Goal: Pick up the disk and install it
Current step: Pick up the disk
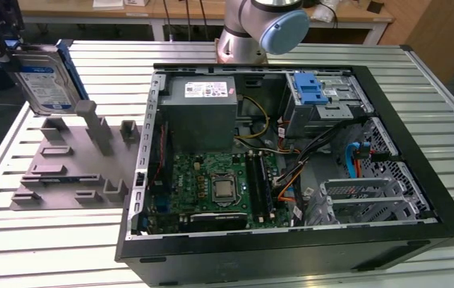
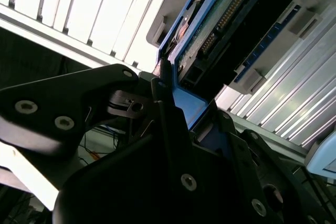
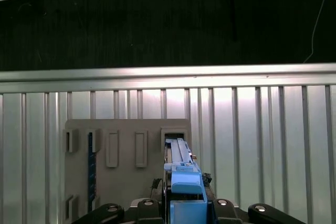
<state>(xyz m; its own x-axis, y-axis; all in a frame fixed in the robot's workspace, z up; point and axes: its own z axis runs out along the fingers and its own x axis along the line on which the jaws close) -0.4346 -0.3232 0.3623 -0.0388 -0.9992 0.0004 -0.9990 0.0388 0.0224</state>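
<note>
While seemingly in pincer (image 3: 186,206), disk (image 1: 44,81) upright.

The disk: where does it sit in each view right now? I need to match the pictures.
Exterior view: the disk stands upright near the exterior view's left edge, above the grey holder.
First wrist view: the disk is edge-on, blue bracket toward the camera, over a slot of the grey holder.
Second wrist view: the disk shows its circuit-board side, framed in blue.
Shared landmark: the slatted metal table.
</note>
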